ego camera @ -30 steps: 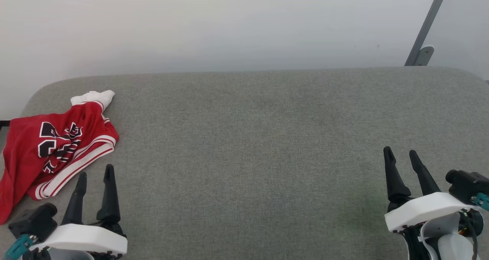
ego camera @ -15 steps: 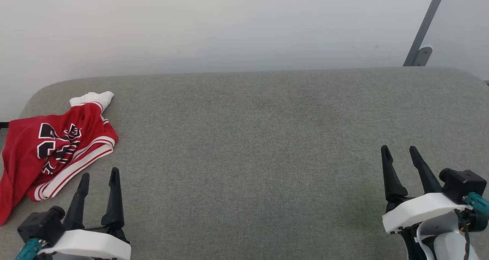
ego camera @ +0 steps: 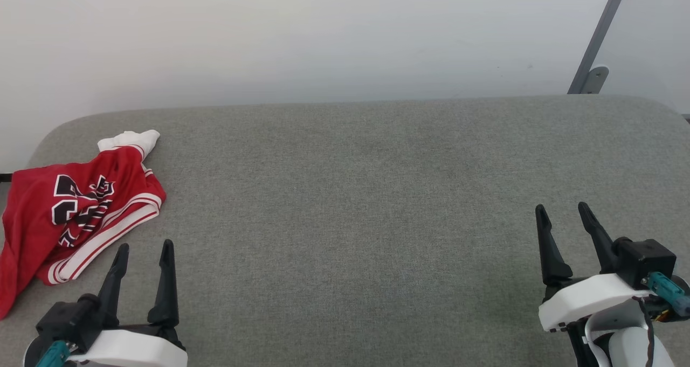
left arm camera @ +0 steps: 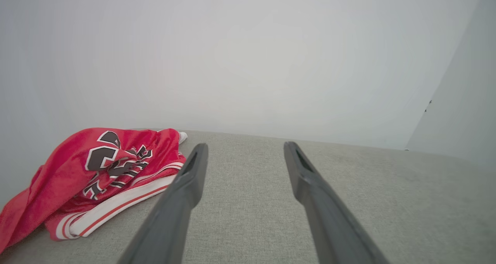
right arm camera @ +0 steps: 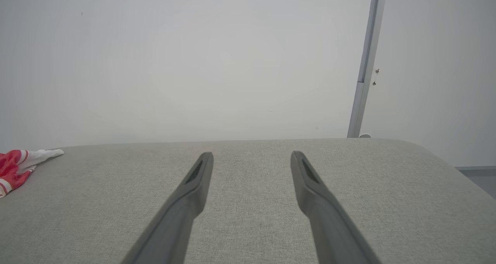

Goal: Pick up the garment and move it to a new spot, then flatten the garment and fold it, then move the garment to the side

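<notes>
Garment (ego camera: 75, 210): crumpled in a heap at the far left of the grey padded surface (ego camera: 350, 194). Red body uppermost, with creased black lettering outlined in white, only partly legible. White sleeve end pointing to the far side. Red-and-white striped trim along the right and near border. Left portion reaching the surface's left edge.

Left gripper (ego camera: 146, 244): at the near left, just beside the near right border of the garment and clear of it. Two dark fingers spread apart with nothing between them, tips pointing to the far side.

Right gripper (ego camera: 561, 207): at the near right, well apart from the garment. Fingers likewise parted and empty, over bare fabric.

Left wrist view: garment to the left of the left finger, striped trim running behind that finger.

Right wrist view: sleeve end and a little red cloth at the far left edge.

Background: pale wall (ego camera: 323, 33) beyond the surface. Slanted grey metal post (ego camera: 598, 38) at the far right.
</notes>
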